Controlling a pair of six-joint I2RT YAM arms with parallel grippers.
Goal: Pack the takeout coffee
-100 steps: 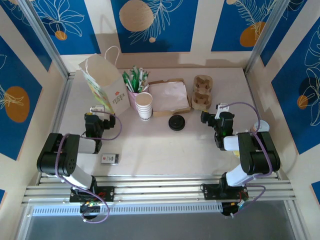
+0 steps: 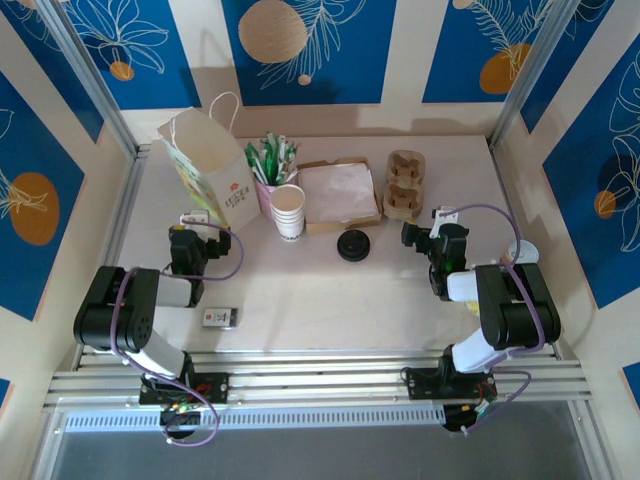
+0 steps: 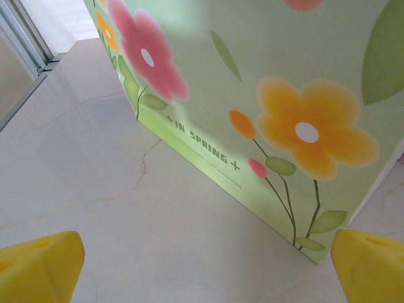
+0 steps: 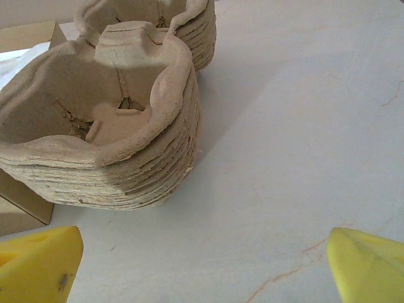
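Coffee (image 2: 353, 245) right of cup stack (image 2: 288, 211)

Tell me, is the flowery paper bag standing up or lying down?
Standing up: the paper bag rests on its base on the table, its flowered side rising from the bottom edge.

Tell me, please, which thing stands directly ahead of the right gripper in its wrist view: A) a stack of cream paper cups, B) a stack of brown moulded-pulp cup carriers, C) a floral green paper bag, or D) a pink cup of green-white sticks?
B: the stack of brown moulded-pulp cup carriers rises just beyond the open right gripper.
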